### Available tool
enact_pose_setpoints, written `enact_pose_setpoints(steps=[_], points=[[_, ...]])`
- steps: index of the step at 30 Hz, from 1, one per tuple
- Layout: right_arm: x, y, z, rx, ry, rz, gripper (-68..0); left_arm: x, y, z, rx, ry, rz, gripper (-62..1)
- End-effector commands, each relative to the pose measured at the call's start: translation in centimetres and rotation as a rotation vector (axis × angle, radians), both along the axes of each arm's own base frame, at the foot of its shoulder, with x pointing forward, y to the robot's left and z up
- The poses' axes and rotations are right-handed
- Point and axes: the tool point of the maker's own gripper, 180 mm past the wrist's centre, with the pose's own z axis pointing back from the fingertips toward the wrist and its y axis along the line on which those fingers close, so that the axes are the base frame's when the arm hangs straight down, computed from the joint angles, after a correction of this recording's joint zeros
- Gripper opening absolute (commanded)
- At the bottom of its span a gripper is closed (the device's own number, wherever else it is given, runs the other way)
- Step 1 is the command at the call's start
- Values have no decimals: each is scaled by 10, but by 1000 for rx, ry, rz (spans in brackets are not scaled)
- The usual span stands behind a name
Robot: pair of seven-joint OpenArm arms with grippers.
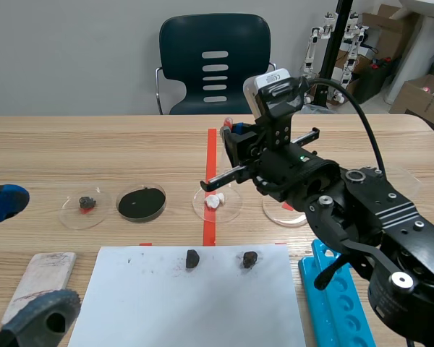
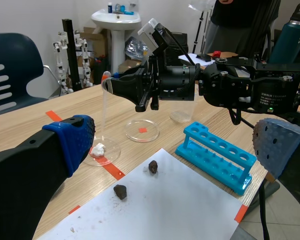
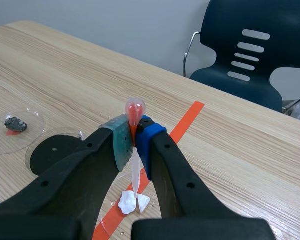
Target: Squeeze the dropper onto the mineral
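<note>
My right gripper [image 3: 135,141] is shut on a clear dropper [image 3: 135,111] with a red-filled bulb, held upright. Its thin tip points down at a white mineral [image 3: 133,202] lying in a clear petri dish [image 3: 106,227] on the orange tape line. In the scene view the right gripper [image 1: 231,139] hangs over that dish [image 1: 231,210] and the white mineral [image 1: 215,201], with the dropper's bulb [image 1: 227,123] on top. The left wrist view shows the dropper [image 2: 104,107] just above the mineral [image 2: 97,149]. My left gripper [image 1: 32,253] stays open, high over the table's near left.
Left of the mineral stand a black-filled dish [image 1: 141,203] and a dish with a dark rock [image 1: 87,203]; another dish [image 1: 286,211] lies to its right. A white paper [image 1: 195,311] carries two dark rocks. A blue tube rack [image 1: 340,303] and a white block [image 1: 40,278] flank it.
</note>
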Motion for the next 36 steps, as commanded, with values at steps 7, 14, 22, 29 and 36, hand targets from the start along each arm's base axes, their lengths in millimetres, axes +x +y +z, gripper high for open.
enact_pose_setpoints(steps=[7, 14, 22, 29, 36], points=[[7, 1, 15, 17, -42, 0, -671, 0, -1, 7, -30, -15, 6, 14], [7, 1, 15, 17, -42, 0, -671, 0, -1, 7, -30, -15, 6, 14], [7, 1, 15, 17, -42, 0, -671, 0, -1, 7, -30, -15, 6, 14], [0, -8, 26, 2, -70, -5, -671, 0, -1, 6, -29, -14, 6, 14], [-26, -17, 52, -35, -110, 5, -671, 0, -1, 6, -29, -15, 6, 14]])
